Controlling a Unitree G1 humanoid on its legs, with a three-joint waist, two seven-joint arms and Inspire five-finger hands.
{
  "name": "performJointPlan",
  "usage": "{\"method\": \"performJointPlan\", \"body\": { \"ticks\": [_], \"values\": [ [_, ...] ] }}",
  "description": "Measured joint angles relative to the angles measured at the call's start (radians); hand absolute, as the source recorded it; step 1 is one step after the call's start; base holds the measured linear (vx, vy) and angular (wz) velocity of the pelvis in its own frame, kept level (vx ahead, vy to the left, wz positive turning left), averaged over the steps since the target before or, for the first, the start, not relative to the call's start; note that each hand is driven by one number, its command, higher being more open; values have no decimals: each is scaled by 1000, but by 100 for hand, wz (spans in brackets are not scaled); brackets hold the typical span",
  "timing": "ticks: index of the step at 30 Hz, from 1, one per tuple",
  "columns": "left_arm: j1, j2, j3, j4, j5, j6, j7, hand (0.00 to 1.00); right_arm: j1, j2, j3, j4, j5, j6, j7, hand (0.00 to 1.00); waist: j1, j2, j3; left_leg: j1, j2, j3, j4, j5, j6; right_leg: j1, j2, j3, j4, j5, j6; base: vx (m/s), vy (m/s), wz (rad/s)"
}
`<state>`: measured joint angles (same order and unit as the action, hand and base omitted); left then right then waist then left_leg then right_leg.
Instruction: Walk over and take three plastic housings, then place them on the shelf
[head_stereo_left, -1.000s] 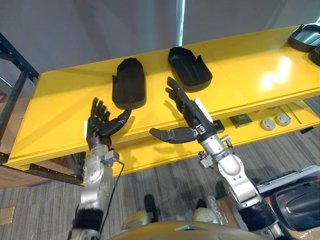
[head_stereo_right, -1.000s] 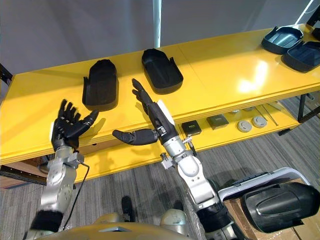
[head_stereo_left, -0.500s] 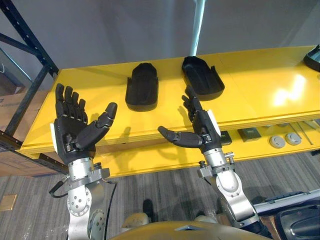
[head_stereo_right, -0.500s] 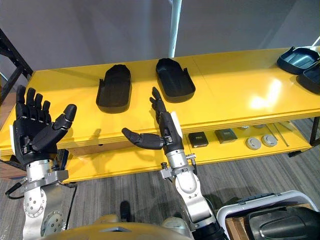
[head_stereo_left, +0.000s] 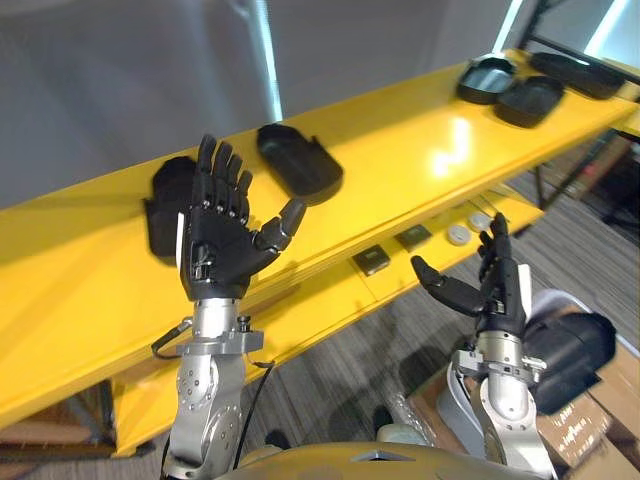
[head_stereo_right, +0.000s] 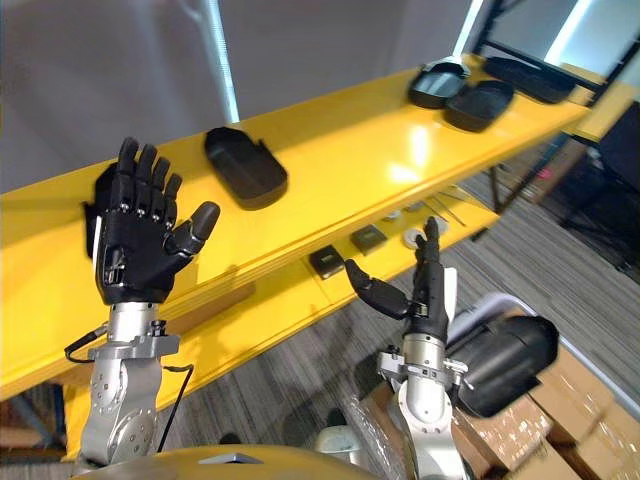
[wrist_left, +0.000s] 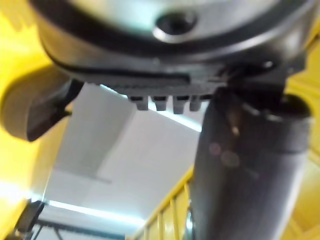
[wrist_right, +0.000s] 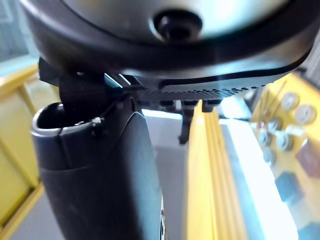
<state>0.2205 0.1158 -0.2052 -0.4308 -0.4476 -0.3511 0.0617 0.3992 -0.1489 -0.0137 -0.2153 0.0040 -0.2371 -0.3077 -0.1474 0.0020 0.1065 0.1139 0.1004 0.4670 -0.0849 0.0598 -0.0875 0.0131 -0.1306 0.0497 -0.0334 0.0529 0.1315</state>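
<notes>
Both hands are raised in front of the robot and hold nothing. The left hand has its fingers straight and spread with the thumb out to the side, and the right hand is lower, fingers straight and thumb wide.

Low beside the right arm sits a dark moulded part among cardboard boxes. It is probably another housing waiting to be taken.

Past the hands, the lower shelf carries small square parts and round discs.

On the yellow shelf above lie two plastic housings: one housing in plain sight, and a second housing partly behind the left hand. Two seem delivered, then, with one fetch and placement left.

Further housings rest at the shelf's far end.

No brand, label or writing can be read anywhere; the print on the small parts is too small to make out.
</notes>
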Motion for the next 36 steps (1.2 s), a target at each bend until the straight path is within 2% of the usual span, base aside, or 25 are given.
{"method": "performJointPlan", "body": {
  "ticks": [2,8,11,13,14,15,16,17,19,21,22,23,26,29,31,32,33,34,35,36],
  "values": [
    [-34,2,-29,19,-15,3,1,100,71,18,-24,-31,3,0,-11,100,-22,5,-8,3,16,37,1,-6,-9,-7,19,35,-24,20,-3,63,-40,-47],
    [-68,5,-96,90,-23,23,6,100,168,47,-39,-87,3,-16,-9,100,-76,5,-6,19,37,113,2,-24,-31,-33,56,104,-24,24,1,28,-44,-39],
    [-89,16,-114,117,-22,29,27,100,156,46,-35,-87,3,-24,4,100,-74,4,-3,2,53,130,73,-80,-33,-51,65,143,-23,22,3,-10,-38,-44],
    [-100,19,-108,117,-22,29,54,100,124,36,-35,-88,3,-32,20,100,-66,17,7,-47,50,19,184,-148,-19,-69,69,180,-22,26,-2,-10,-34,-59],
    [-99,13,-103,112,-23,29,73,100,100,23,-33,-90,3,-33,29,100,-45,37,15,-81,51,-131,261,-204,-1,-73,80,218,-21,37,-16,27,19,-96],
    [-91,11,-85,103,-24,29,83,100,68,3,-23,-90,3,-33,40,100,-19,59,27,-106,50,-251,327,-249,3,-81,93,263,-19,46,-17,29,43,-107],
    [-87,10,-71,100,-26,29,84,100,51,-10,-14,-90,3,-33,44,100,-6,69,36,-112,48,-297,354,-276,6,-83,100,286,-19,50,-15,12,115,-120],
    [-64,4,-44,83,-28,29,84,100,21,-43,8,-87,4,-33,58,100,19,85,50,-111,45,-371,383,-329,6,-91,116,330,-19,57,-8,-29,139,-96],
    [-20,1,-13,58,-28,28,80,100,-13,-71,42,-62,4,-33,71,100,36,101,44,-110,35,-384,400,-359,2,-102,120,365,-15,64,2,-48,204,-68],
    [-6,3,-6,56,-26,22,78,100,-17,-73,62,-35,13,-34,74,100,48,82,55,-112,20,-381,406,-367,8,-103,105,364,-13,64,4,-72,174,-10],
    [-5,5,-3,57,-27,18,78,100,-18,-73,68,-9,21,-34,81,100,65,66,62,-141,9,-383,431,-373,13,-119,93,362,-13,68,10,-92,143,5],
    [-4,6,-3,57,-28,12,78,100,-19,-73,68,-3,21,-34,83,100,67,63,63,-151,6,-385,439,-375,14,-126,90,360,-9,69,11,-86,130,9],
    [-19,10,-12,58,-44,-2,71,100,-27,-80,65,31,36,-34,83,100,61,69,74,-190,-1,-405,493,-386,21,-175,100,337,71,54,14,-31,50,3],
    [-60,12,-44,58,-53,-7,71,100,-43,-94,51,41,45,-36,81,100,57,80,143,-159,-5,-417,560,-417,33,-185,124,340,190,52,15,-105,84,-37],
    [-65,26,-64,58,-52,-8,67,100,-43,-89,56,40,44,-49,81,100,60,60,163,-143,-20,-387,594,-438,52,-182,121,337,210,53,17,-214,110,-67],
    [-63,36,-67,58,-49,-8,67,100,-47,-89,62,33,66,-68,96,100,65,42,178,-143,-30,-351,628,-452,72,-181,104,310,201,65,35,-418,71,-83],
    [-61,51,-58,58,-46,-5,70,100,-58,-86,72,24,95,-77,114,100,64,23,189,-156,-35,-310,647,-449,92,-178,74,298,154,100,70,-449,73,-78],
    [-63,46,-51,60,-39,0,70,100,-66,-84,78,19,103,-82,120,100,62,29,193,-171,-29,-288,646,-441,105,-193,57,276,160,93,49,-480,69,-80],
    [-58,38,-31,71,-15,2,71,100,-94,-84,102,21,126,-84,127,100,75,38,199,-184,-8,-249,637,-418,111,-259,47,158,311,30,-35,-341,79,-91],
    [-49,31,-12,79,-14,5,72,100,-123,-83,138,24,129,-84,128,100,92,55,208,-177,18,-208,600,-383,109,-295,31,59,477,-20,-92,-304,59,-100]
  ]
}}
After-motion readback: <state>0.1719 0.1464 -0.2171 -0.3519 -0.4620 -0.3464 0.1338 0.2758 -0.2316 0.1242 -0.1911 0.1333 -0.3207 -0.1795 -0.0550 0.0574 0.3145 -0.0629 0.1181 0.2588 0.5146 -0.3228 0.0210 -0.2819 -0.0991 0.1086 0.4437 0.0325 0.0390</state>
